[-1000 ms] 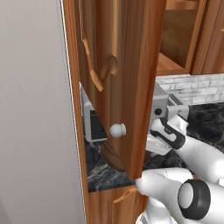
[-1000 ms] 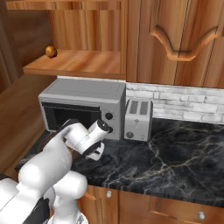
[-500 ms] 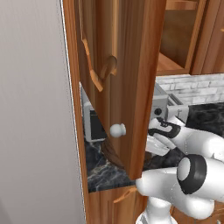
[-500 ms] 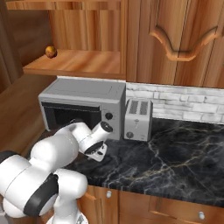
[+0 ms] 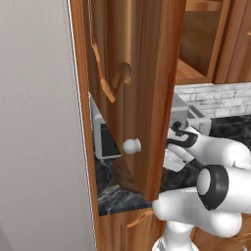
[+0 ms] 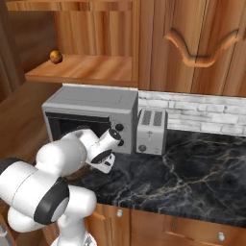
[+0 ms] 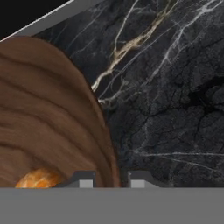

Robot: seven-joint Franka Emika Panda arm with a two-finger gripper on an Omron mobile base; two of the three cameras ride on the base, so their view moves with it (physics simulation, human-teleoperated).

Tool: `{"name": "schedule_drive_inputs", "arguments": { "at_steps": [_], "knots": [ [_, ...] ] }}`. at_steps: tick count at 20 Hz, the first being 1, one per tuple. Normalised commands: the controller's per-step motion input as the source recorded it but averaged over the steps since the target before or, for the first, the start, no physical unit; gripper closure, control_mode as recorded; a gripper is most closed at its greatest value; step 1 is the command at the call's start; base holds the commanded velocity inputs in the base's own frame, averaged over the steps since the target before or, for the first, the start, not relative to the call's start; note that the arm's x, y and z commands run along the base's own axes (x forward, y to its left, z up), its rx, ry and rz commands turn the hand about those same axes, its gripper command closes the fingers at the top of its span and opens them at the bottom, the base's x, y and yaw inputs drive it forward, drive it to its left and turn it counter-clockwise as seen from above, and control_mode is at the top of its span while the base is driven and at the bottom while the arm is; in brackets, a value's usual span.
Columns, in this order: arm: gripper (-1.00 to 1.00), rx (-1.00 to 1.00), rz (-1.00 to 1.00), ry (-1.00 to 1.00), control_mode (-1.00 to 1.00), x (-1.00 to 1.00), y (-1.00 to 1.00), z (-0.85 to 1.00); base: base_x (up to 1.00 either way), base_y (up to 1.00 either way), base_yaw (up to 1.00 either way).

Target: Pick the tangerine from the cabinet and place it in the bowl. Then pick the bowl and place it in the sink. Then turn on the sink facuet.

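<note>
Inside the bowl (image 7: 48, 109), low at the left edge of the hand view, lies the tangerine (image 7: 39, 179), on the dark wood grain. From this camera I see the end effector (image 7: 111, 179) set narrow. Its two tips stand on either side of the bowl's rim, one over the inner wall and one over the black marble surface (image 7: 166, 109). So it looks closed on the rim, although a thin strip of marble shows beside the outer tip.

From the left base view I get very little of this. The open cabinet door (image 5: 142, 73) with its white knob (image 5: 131, 145) hangs in front. Under its lower edge I see a dark brown piece of the bowl (image 5: 125, 176) on the surface, with the white arm reaching toward it from the right.

From the right base view the arm itself covers the bowl. The end effector (image 6: 106, 161) points down at the surface (image 6: 182, 168), just in front of the grey microwave (image 6: 91, 108). A toaster (image 6: 151, 130) stands just beside the microwave, against the white brick wall. This view also gives me the cabinet shelf (image 6: 81, 69) above the microwave. On it, near the left end, sits another small orange fruit (image 6: 55, 56), well apart from the bowl.
</note>
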Motion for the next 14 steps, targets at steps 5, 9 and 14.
{"name": "schedule_drive_inputs", "arguments": {
  "at_steps": [5, 9, 14],
  "knots": [
    [1.0, 0.01, 0.0, 0.0, -1.0, -0.23, 0.21, -0.01, 0.0, 0.0, 0.0],
    [1.0, 0.05, -0.06, 0.0, -1.0, -0.42, -0.08, 0.24, 0.0, 0.0, 0.0],
    [1.0, 0.05, -0.11, 0.0, -1.0, -0.67, -0.45, 0.61, 0.0, 0.0, 0.0]
  ]
}}
